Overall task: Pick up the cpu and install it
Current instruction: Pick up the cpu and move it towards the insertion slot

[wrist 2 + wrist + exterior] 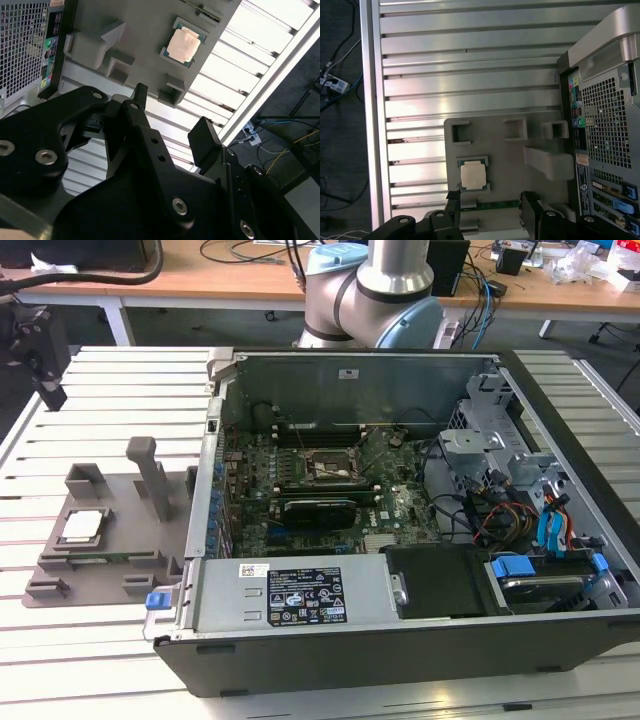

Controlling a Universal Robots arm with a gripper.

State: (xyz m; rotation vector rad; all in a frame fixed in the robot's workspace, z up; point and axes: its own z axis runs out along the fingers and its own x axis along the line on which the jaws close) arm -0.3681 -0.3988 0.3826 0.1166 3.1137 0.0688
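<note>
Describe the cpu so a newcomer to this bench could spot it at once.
Start at the open computer case; beside it, to the exterior view's left, lies a grey plastic tray with upright posts. The cpu sits flat in a square recess of that tray. It is the one shiny silver square with a thin tan-green rim among dull grey plastic.

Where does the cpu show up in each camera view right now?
Exterior view: cpu seated on the grey tray, at the exterior view's left of the computer case.
Second wrist view: cpu on the tray, beyond the claw.
First wrist view: cpu on the tray, ahead of the claw.
Shared landmark: the tray's upright posts.
</note>
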